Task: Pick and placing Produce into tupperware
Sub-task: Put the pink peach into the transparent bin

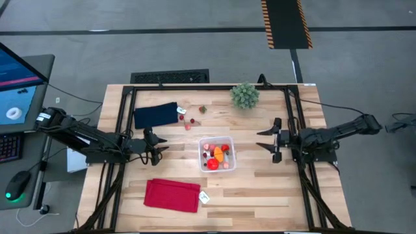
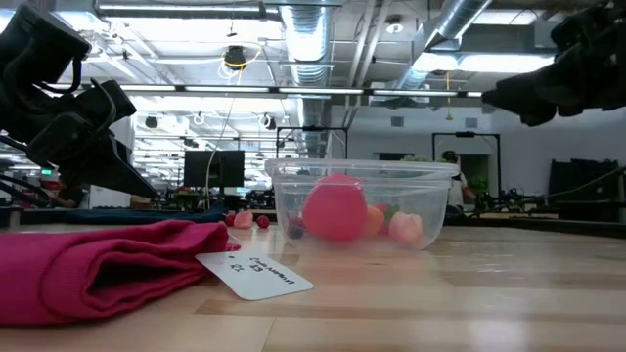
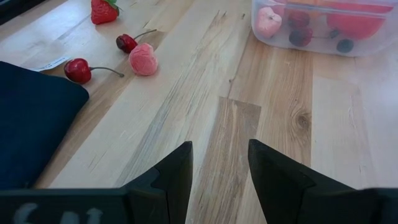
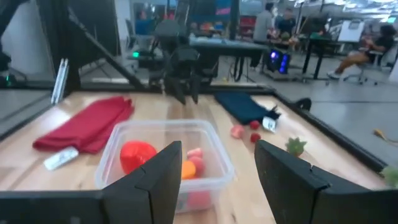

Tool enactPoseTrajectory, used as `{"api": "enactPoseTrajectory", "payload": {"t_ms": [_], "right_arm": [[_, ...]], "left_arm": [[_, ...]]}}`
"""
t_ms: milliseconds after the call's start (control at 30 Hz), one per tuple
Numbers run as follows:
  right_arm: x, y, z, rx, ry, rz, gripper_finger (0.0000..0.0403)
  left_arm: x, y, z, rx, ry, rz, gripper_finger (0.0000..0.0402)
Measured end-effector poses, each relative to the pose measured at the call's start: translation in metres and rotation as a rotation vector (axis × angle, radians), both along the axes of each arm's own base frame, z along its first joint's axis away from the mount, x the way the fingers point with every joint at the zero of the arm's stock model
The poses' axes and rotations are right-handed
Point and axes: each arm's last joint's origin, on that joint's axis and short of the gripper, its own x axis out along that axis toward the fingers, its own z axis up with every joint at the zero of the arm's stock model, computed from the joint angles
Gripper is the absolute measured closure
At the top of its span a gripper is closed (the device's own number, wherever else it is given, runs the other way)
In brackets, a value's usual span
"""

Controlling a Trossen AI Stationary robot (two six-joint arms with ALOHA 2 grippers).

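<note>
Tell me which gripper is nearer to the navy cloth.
Left. The left gripper hovers just beside the navy cloth; the right gripper waits beyond the clear plastic container.

I see a pale wooden counter (image 1: 260, 195) with a clear tupperware (image 1: 229, 142) near its middle, holding red, pink and orange produce (image 1: 216, 156). A navy cloth (image 1: 155, 114) lies toward the far left, with two cherries (image 3: 78, 70), a pink piece (image 3: 143, 59) and a strawberry (image 1: 203, 109) loose just beside it. A green spiky plant ball (image 1: 245, 95) sits at the far edge, and a red cloth (image 1: 171, 194) with a white tag (image 1: 205, 197) lies at the near side.
</note>
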Motion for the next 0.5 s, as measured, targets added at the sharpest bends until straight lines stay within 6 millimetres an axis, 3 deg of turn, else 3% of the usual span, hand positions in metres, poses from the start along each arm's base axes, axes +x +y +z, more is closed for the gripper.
{"api": "enactPoseTrajectory", "payload": {"t_ms": [167, 500], "right_arm": [[-0.0046, -0.0044, -0.0005, 0.086, -0.01, -0.069, 0.0178], [-0.005, -0.0068, -0.0055, 0.042, 0.043, -0.096, 0.0179]], "left_arm": [[0.0, 0.0, 0.0, 0.0, 0.0, 0.0, 0.0256], [0.0, 0.0, -0.0001, 0.0, 0.001, 0.0, 0.0256]]}}
